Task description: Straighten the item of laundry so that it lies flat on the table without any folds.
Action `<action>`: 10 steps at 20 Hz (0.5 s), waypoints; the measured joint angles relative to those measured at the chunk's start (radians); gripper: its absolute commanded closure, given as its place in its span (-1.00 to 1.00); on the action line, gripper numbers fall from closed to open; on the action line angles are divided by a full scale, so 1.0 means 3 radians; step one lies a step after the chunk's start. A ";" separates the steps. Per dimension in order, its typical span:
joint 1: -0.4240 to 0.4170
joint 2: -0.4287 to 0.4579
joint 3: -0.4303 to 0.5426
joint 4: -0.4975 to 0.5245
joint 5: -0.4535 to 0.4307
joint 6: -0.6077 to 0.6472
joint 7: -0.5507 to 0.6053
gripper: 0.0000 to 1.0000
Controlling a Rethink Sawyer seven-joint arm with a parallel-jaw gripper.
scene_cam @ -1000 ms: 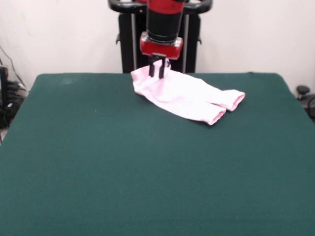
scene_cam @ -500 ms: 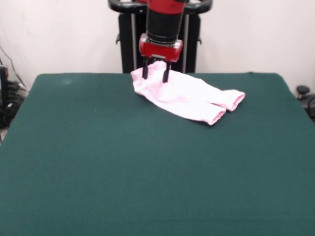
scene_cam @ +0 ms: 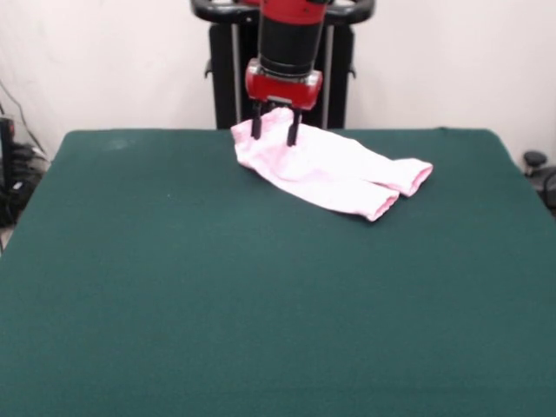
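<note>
Since a second ago the gripper (scene_cam: 274, 134) is standing spread instead of pinched: the two black fingers (scene_cam: 256, 129) were close together on the cloth then, and they are now apart, straddling a raised fold at the waist. Half a second ago it was already like this, so nothing is shifting now. Trousers are lying just as they did.

Table (scene_cam: 217, 287) is taking up about the lower two thirds of the view, green felt, mostly bare. Trousers (scene_cam: 326, 169) are sitting near the table's far edge, a bit right of its middle, well apart from the near edge. Waist end is lying toward the table's far left side under the gripper, and the two cuffs (scene_cam: 400, 187) are pointing toward the table's right side and slightly nearer. So the long axis is running diagonally, waist far-left to cuffs near-right. Legs are lying side by side, touching.

Gripper is released, holding nothing, tips down at the waist, touching or just above the cloth; cannot tell which.

Handling, as a guess: cloth is looking soft, thin, very light and limp, likely dragging on felt rather than sliding, not fragile. Waist is still bunching up. Best hold is probably a pinch on the waistband edge or a cuff, pulling along the long axis.
</note>
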 measured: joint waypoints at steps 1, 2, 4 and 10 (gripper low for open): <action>0.0000 0.0011 0.0000 0.0004 0.0012 0.0000 0.0000 -1.00; 0.0000 0.0020 0.0000 0.0007 0.0018 -0.0001 0.0001 -1.00; 0.0000 0.0102 0.0002 0.0031 0.0065 -0.0014 0.0019 -1.00; 0.0006 0.0241 0.0008 0.0105 0.0227 -0.0027 0.0084 1.00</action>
